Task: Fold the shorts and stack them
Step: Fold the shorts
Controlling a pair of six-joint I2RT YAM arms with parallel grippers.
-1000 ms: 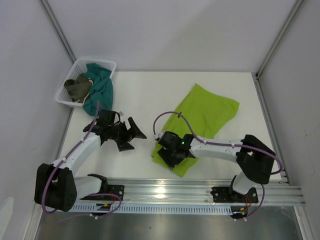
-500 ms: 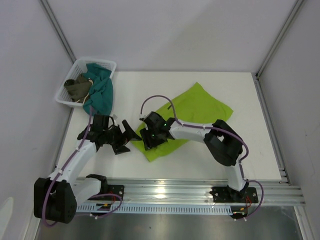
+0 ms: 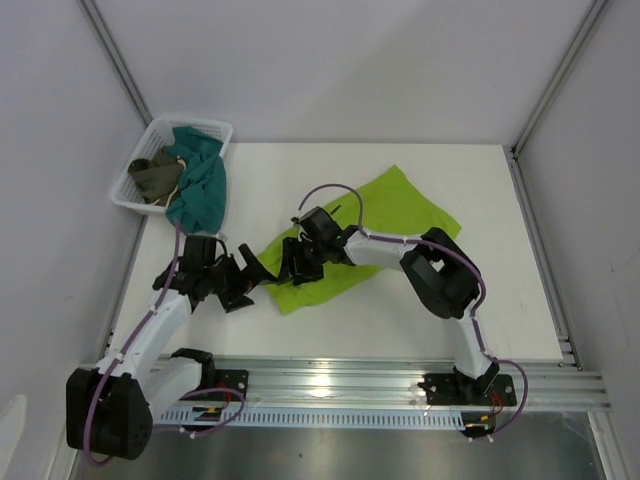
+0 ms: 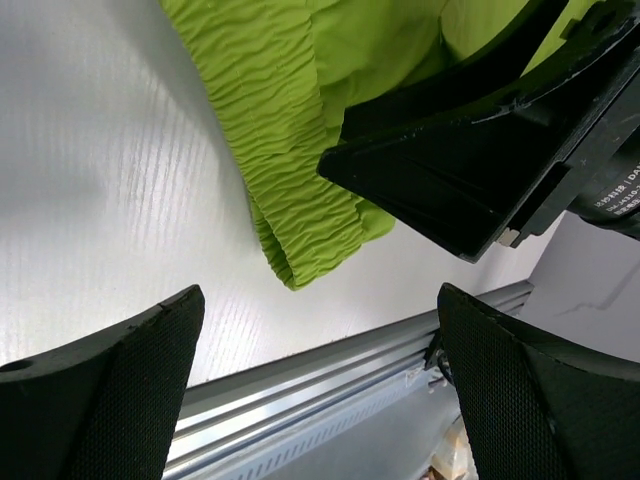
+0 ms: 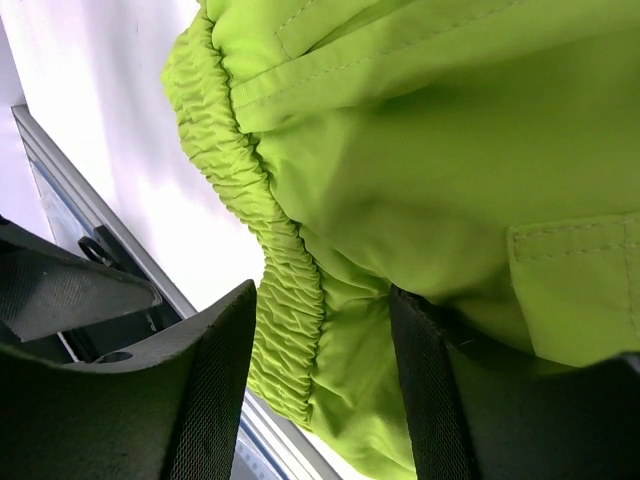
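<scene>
The lime-green shorts [image 3: 400, 215] lie spread on the white table, slanting from the back right down to a corner at the front centre. My right gripper [image 3: 297, 265] is at their left end, and the gathered elastic waistband [image 5: 290, 290] fills the gap between its fingers [image 5: 320, 390]. My left gripper [image 3: 252, 280] sits just left of that corner, wide open with nothing in it [image 4: 320, 400]. In the left wrist view the waistband end [image 4: 300, 200] lies just ahead of the open fingers, with the right gripper's black body [image 4: 480, 150] beside it.
A white basket [image 3: 122, 192] at the back left corner holds an olive-brown garment [image 3: 155, 178] and a teal garment [image 3: 200, 185] that hangs over its rim onto the table. A metal rail [image 3: 400, 378] runs along the near edge.
The right gripper has swept left and slightly back across the table, dragging the shorts' near end with it. The left gripper has pulled back and lowered a little, still open.
</scene>
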